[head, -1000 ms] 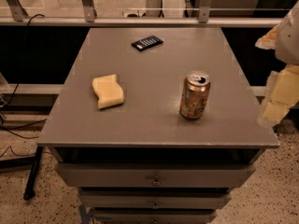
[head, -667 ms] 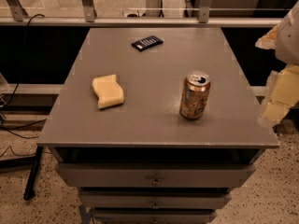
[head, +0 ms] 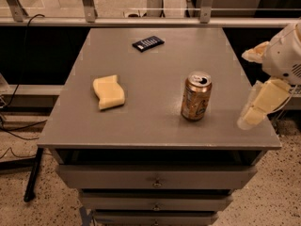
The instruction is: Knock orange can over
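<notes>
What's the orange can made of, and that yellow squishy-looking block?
The orange can looks like thin metal, probably aluminium: shiny silver top with a pull tab, glossy coppery side. The yellow block looks like sponge foam: matte, with soft wavy edges. The gripper hangs by the right edge of the table, open, apart from the can.

Grey table [head: 155, 79] over drawers [head: 117, 175], speckled floor [head: 277, 197], metal railing posts [head: 87, 1] behind, warm dim light

Orange can [head: 196, 98], pale markings; yellow sponge [head: 109, 92]; cream claw [head: 247, 88] beside grey table [head: 160, 69].
</notes>
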`<state>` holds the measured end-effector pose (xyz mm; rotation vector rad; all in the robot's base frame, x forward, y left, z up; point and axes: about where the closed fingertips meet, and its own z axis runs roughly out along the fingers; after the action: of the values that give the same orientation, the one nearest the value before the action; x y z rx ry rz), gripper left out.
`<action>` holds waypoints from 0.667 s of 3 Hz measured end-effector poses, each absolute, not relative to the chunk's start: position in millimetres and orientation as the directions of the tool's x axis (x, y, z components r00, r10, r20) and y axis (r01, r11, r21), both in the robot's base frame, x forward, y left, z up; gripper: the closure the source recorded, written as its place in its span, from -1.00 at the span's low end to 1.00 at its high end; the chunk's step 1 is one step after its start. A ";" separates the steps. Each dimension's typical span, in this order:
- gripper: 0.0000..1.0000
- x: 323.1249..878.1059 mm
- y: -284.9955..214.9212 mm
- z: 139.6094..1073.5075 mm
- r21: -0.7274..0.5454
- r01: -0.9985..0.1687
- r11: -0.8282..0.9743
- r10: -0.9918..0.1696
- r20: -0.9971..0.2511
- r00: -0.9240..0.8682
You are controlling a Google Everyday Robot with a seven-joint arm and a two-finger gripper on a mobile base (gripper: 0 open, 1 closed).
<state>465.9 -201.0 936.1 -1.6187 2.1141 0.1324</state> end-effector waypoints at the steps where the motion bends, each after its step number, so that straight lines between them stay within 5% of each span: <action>1: -1.00 484.6 -181.7 907.4 -0.199 -0.940 0.276 -0.836 -0.533 -0.133; 2: -1.00 506.6 -160.4 889.7 -0.218 -0.946 0.242 -0.774 -0.631 -0.052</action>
<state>506.6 -160.4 889.7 -1.5719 1.8637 0.3363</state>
